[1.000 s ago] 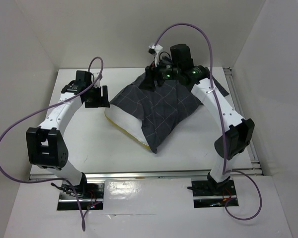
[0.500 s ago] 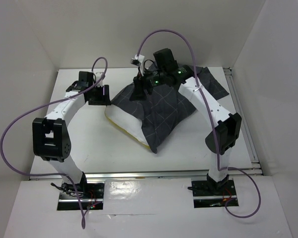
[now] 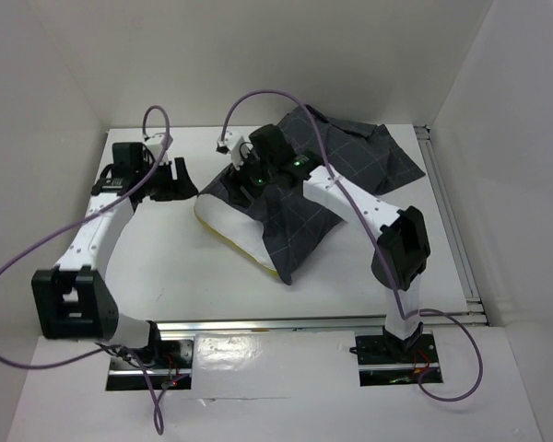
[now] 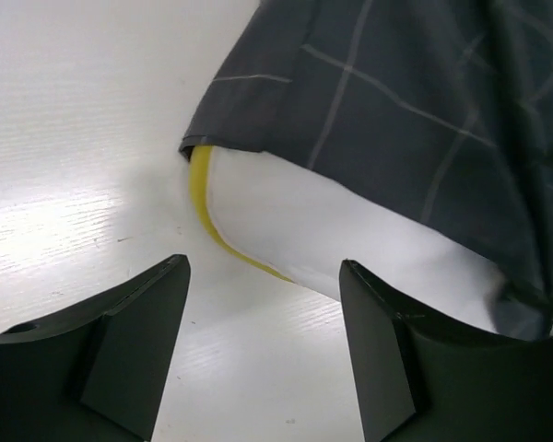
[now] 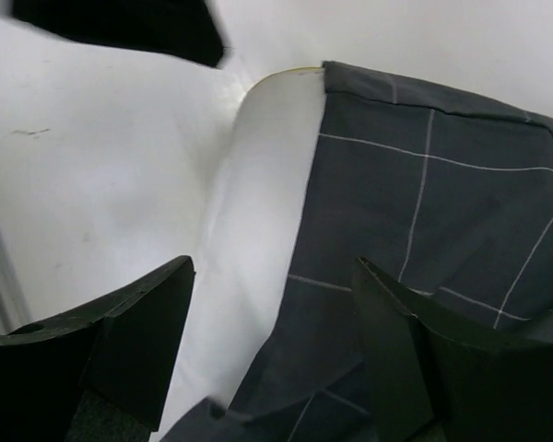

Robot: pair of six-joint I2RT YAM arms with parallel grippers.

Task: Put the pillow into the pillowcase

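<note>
The pillow (image 3: 229, 224)'s bare edge is found just right of the spread left gripper (image 3: 182, 179) (right gripper (image 3: 242, 183), also spread, hangs over the pillowcase (image 3: 306, 210)).

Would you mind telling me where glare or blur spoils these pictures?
Top external: evenly lit, with glare on the glossy strip along the near edge. Left wrist: a washed-out bright patch on the table; the pillow edge is sharp. Right wrist: the dark shape at top left is blurred.
</note>
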